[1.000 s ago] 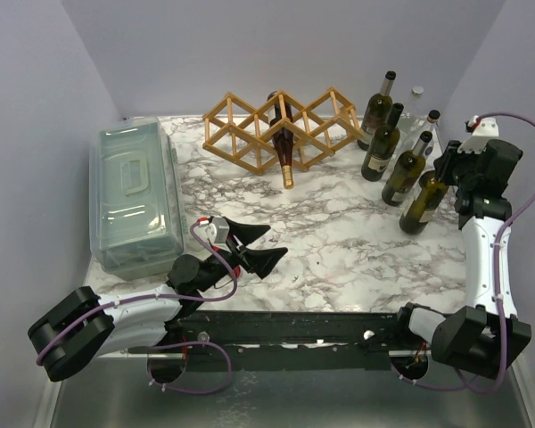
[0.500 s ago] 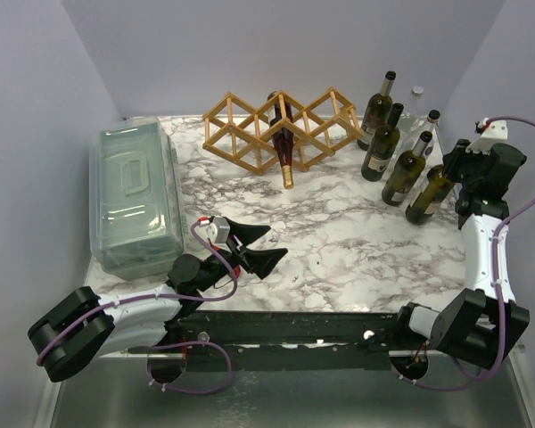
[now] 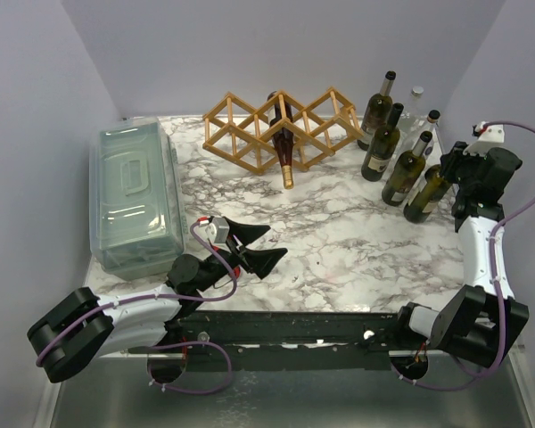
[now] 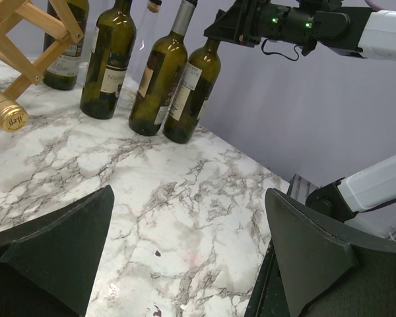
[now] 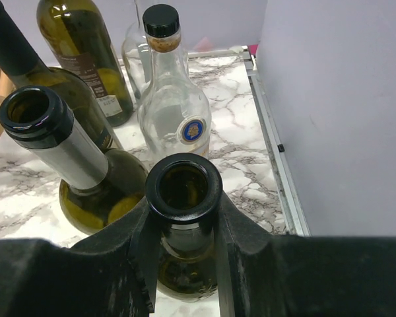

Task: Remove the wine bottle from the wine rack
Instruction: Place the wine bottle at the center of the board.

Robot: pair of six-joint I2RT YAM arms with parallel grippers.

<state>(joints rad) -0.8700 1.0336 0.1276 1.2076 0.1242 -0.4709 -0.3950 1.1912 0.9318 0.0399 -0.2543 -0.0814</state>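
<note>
The tan wooden wine rack (image 3: 241,134) stands at the back of the marble table. A dark wine bottle (image 3: 283,143) lies in its middle cell, and its gold-capped neck (image 4: 5,115) points toward me. At the far right my right gripper (image 3: 448,172) is shut on the neck of an open green bottle (image 3: 425,198) that stands upright beside the other bottles. In the right wrist view both fingers (image 5: 140,241) press on that neck just under the rim (image 5: 183,188). My left gripper (image 3: 266,246) is held well above the table near the front, open and with nothing in it (image 4: 188,198).
Several other bottles (image 3: 381,143) stand grouped at the back right, among them a clear capped one (image 5: 171,99). A grey-green lidded plastic box (image 3: 134,196) fills the left side. The table's right edge (image 5: 272,142) and the wall run close to my right gripper.
My right arm has shifted the green bottle slightly back and right toward the bottle group, and it now stands upright on the table. The left arm has not moved.
</note>
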